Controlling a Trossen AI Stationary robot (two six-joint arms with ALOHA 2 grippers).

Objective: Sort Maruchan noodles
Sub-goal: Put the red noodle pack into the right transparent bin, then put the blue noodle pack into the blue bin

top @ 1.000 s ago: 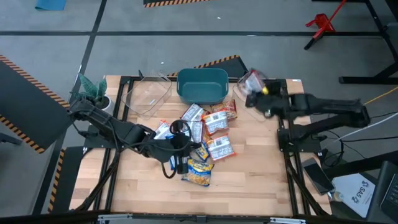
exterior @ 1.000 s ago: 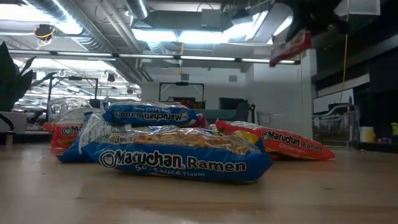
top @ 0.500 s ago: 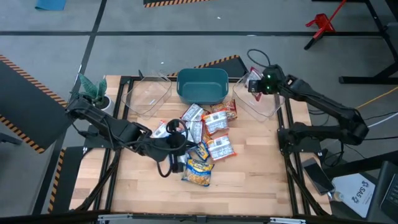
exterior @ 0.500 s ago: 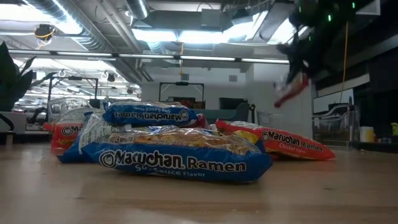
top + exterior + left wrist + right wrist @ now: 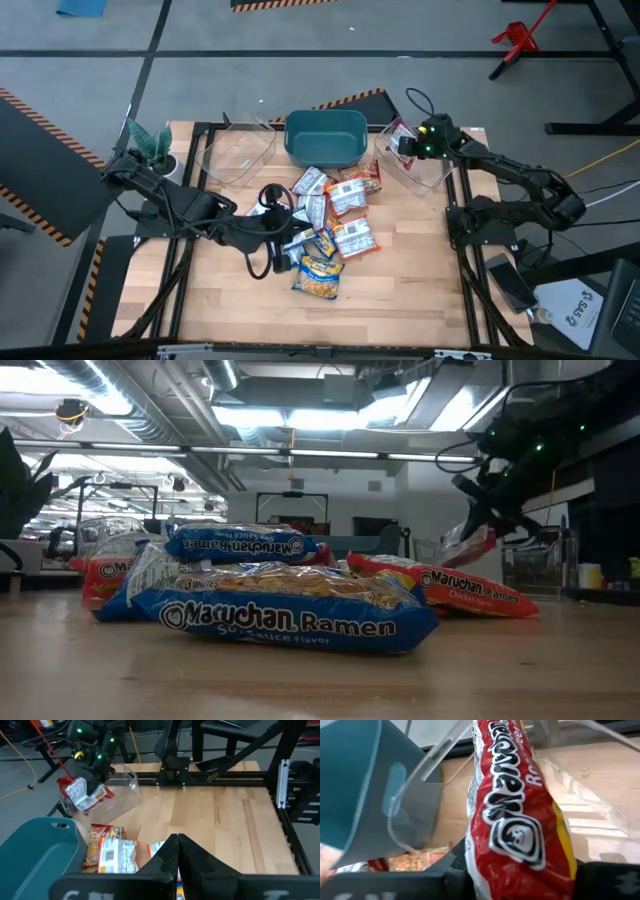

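The right gripper hangs over the right clear bin at the back right of the tabletop, its jaws pinching a red packet by one end; the packet's long axis runs away from the wrist camera, and in the left wrist view the same packet hangs tilted, its lower end down at the bin's wall. Whether it touches the bin floor cannot be told. The packet's far end is cut off in the right wrist view, and only part of its lettering reads. The left gripper hangs high above the near left edge of the pile of packets in the middle of the tabletop, jaws pressed together with nothing between them, as the left wrist view shows. The pile lies just in front of the teal bin, the packets overlapping at mixed angles, so several are partly hidden. A yellow packet lies nearest the front edge, its long axis slanting. In the low view a blue packet lies flat with its long side to the camera, another blue one stacked behind, an orange-red one to the right. A left clear bin stands beside the teal one
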